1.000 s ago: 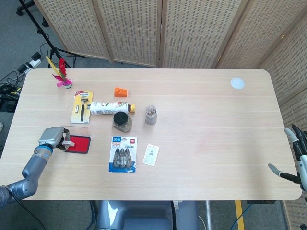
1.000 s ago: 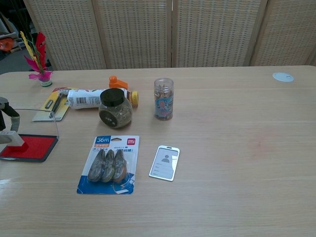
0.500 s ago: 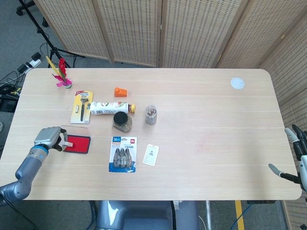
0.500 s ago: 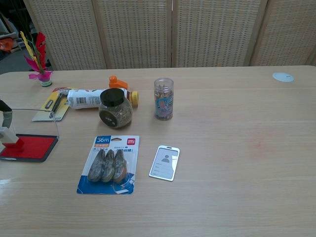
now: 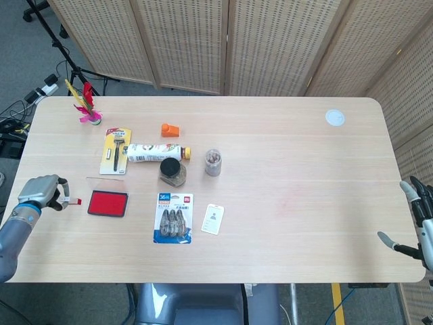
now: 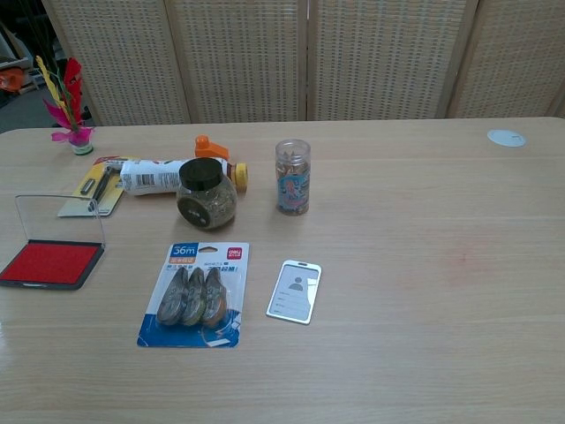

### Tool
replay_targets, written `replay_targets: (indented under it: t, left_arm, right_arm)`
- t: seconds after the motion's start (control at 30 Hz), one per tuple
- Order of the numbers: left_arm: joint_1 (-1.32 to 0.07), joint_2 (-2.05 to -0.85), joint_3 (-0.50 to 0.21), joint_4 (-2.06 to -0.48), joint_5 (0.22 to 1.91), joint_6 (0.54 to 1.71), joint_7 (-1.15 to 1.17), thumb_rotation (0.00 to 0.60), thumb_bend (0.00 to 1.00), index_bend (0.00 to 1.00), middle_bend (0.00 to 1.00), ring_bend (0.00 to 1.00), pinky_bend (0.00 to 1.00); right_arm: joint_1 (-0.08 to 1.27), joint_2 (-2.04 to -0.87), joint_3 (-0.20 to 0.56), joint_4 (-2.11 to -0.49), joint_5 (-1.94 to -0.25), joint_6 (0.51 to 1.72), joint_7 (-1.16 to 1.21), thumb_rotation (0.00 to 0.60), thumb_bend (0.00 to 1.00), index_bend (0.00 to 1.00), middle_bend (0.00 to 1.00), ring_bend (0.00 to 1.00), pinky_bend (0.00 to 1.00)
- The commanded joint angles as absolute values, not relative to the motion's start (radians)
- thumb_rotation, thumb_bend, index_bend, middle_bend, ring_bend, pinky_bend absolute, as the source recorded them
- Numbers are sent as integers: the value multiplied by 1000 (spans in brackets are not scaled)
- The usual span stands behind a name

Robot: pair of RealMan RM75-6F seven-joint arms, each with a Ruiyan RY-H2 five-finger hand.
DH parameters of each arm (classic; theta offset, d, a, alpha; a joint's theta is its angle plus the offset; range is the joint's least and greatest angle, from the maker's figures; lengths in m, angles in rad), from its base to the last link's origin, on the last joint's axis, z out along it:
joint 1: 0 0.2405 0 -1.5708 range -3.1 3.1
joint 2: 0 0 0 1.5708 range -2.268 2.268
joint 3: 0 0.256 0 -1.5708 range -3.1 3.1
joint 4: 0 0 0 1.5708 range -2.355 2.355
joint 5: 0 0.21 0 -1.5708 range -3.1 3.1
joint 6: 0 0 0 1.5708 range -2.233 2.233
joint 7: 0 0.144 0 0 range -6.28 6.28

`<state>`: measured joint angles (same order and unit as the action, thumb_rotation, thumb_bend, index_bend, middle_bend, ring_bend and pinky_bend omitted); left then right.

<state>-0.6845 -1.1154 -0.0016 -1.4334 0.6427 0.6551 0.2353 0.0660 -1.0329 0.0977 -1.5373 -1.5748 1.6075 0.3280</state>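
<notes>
Head view: our left hand (image 5: 42, 193) pinches a small red-tipped stamp (image 5: 72, 201) near the worktop's left edge, beside the red ink pad (image 5: 107, 203); our right hand (image 5: 417, 218) hangs spread.

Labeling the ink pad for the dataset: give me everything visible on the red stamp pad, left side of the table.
The red stamp pad is a flat rectangular tray with a dark rim and a bright red ink surface. Its clear lid is open and stands about upright along the far edge. It lies flat on the table near the left edge, left of the correction tape pack. Nothing touches it; the left robot hand is off to its left, holding a small stamp.
</notes>
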Motion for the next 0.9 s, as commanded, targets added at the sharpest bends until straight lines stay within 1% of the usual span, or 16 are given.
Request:
replay_targets:
  t: [0.03, 0.13, 0.4, 0.57, 0.9]
  left_arm:
    - [-672, -1163, 6, -1333, 653, 588, 184, 600, 415, 618, 1000, 978, 945]
    - [-667, -1181, 7, -1294, 670, 562, 164, 600, 416, 618, 1000, 978, 945]
    - [-656, -1203, 0, -1256, 713, 564, 133, 600, 416, 618, 1000, 978, 945]
    - [-655, -1245, 5, -1195, 710, 535, 121, 600, 410, 618, 1000, 978, 945]
    - [-654, -1255, 5, -1175, 720, 527, 111, 600, 403, 615, 999, 978, 945]
  right_arm:
    - [67, -1035, 97, -1537, -1574, 1605, 323, 600, 0, 0, 0, 0, 0]
    - [70, -1037, 97, -1536, -1571, 1598, 318, 600, 0, 0, 0, 0, 0]
    - [71, -1039, 98, -1537, -1570, 1596, 314, 600, 0, 0, 0, 0, 0]
    - [70, -1038, 98, -1536, -1569, 1596, 317, 600, 0, 0, 0, 0, 0]
    - [70, -1038, 97, -1538, -1571, 1596, 317, 600, 0, 0, 0, 0, 0]
